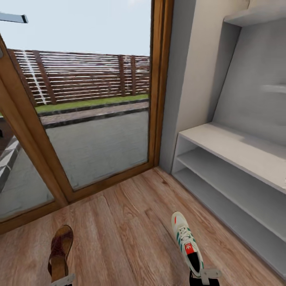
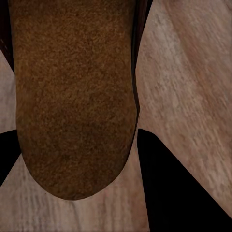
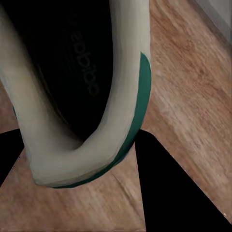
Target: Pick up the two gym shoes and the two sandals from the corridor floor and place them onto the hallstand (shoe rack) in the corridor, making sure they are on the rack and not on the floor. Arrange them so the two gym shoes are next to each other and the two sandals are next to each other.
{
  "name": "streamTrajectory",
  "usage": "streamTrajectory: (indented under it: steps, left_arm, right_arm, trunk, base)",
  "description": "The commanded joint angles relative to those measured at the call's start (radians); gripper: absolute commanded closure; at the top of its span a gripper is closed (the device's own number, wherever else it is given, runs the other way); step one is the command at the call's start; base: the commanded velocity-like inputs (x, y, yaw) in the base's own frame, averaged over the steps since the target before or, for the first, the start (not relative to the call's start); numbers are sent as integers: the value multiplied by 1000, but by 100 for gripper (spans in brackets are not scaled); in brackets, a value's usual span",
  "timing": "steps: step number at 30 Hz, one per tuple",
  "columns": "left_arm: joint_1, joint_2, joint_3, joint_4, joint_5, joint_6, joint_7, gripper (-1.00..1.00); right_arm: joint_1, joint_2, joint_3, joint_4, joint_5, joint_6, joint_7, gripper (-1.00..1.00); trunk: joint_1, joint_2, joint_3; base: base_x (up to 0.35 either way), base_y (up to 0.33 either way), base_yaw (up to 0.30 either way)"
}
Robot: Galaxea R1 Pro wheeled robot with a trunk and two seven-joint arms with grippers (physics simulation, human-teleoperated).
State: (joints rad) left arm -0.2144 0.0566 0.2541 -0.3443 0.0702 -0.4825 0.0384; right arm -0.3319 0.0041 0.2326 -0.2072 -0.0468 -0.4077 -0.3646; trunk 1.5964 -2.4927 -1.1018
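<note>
One dark brown sandal (image 1: 60,248) with a tan footbed (image 2: 72,96) is at the lower left of the head view, its heel between the fingers of my left gripper (image 1: 62,280), which is shut on it. One cream-white gym shoe (image 1: 186,242) with green stripes is at the lower right, toe pointing away. My right gripper (image 1: 205,275) is shut on its heel rim (image 3: 96,145). Both shoes hang over the wood-grain corridor floor (image 1: 127,222). The light-grey hallstand (image 1: 238,147) stands to the right with its flat top and two open shelves bare. The other sandal and gym shoe are out of view.
A tall glass door in a wooden frame (image 1: 159,87) fills the left and centre, with a fence and paving outside. A grey wall corner (image 1: 186,79) meets the hallstand's far end. A thin floating shelf (image 1: 274,88) hangs above the rack.
</note>
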Motion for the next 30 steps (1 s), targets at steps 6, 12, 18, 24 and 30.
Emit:
streamTrajectory:
  steps: [6,12,18,24,30]
  left_arm:
    - [0,0,-1,1,3,-2,2,100]
    - [0,0,-1,1,4,-2,2,100]
    - [0,0,-1,1,5,-2,2,100]
    - [0,1,-1,1,5,-2,2,100]
    - [0,0,-1,2,4,-2,2,100]
  right_arm:
    - [-1,0,8,2,-7,-3,-5,100]
    - [-1,1,9,2,-7,-3,-4,100]
    - [-1,2,8,2,-7,-3,-4,100]
    - [-1,2,9,2,-7,-3,-4,100]
    - [-1,2,8,2,-7,-3,-4,100]
  trunk:
    - [0,0,-1]
    - [0,0,-1]
    - [0,0,-3]
    - [0,0,-6]
    - [0,0,-10]
  base:
    - [0,306,-300]
    - [0,302,-300]
    - [0,142,-300]
    - [0,14,-294]
    - [0,1,-290]
